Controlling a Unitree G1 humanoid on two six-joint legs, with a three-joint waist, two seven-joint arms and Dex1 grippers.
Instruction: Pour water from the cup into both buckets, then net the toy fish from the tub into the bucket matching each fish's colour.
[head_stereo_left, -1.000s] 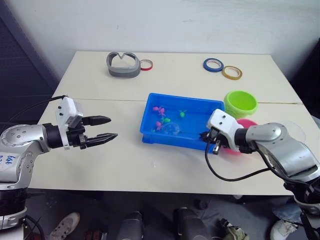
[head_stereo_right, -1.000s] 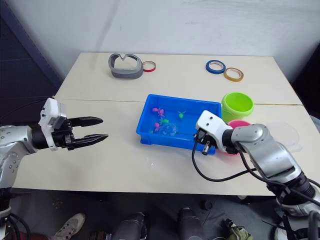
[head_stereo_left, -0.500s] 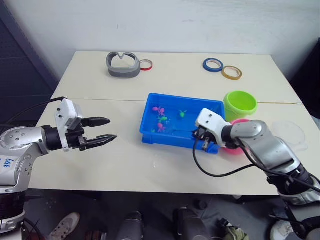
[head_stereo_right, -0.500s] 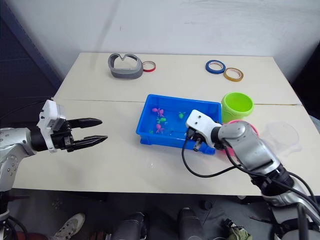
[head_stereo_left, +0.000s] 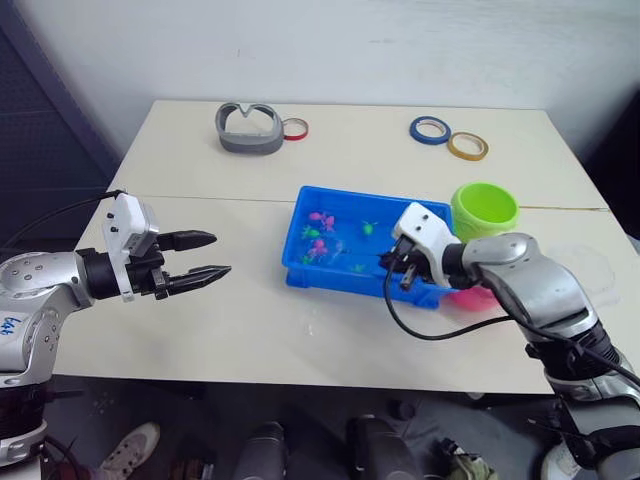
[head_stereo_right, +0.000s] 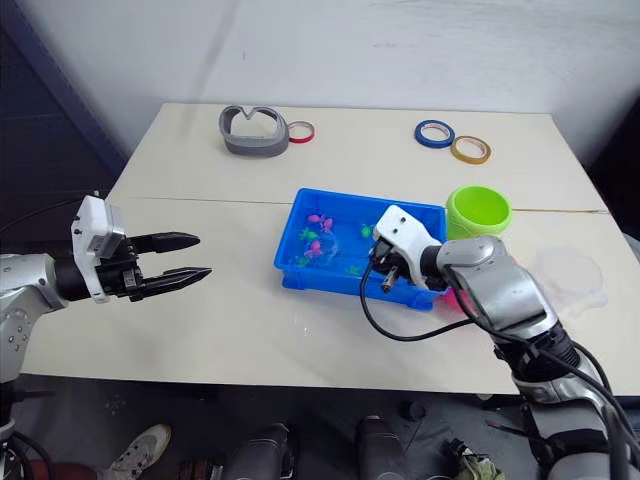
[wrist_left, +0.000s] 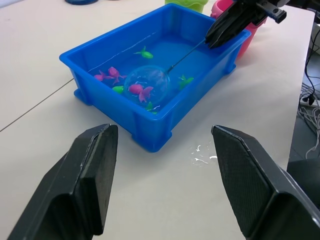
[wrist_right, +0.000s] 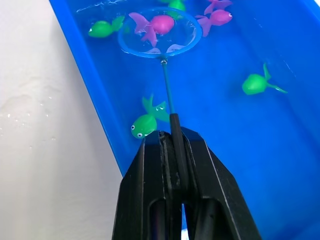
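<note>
This looks like a robotics lab or test room rather than a home: two plain cream tables (head_stereo_left: 240, 330) pushed together against a bare white wall (head_stereo_left: 330, 50), with loose cables on the floor beyond the right gripper (wrist_right: 170, 137). Far across the table from both grippers lie rolls of coloured tape (head_stereo_left: 448, 138) and a grey curved plastic part (head_stereo_left: 247, 130), oddments of a workbench. Below the table's near edge, under the left gripper (head_stereo_left: 205, 256), a person's shoe (head_stereo_left: 128, 450) shows
</note>
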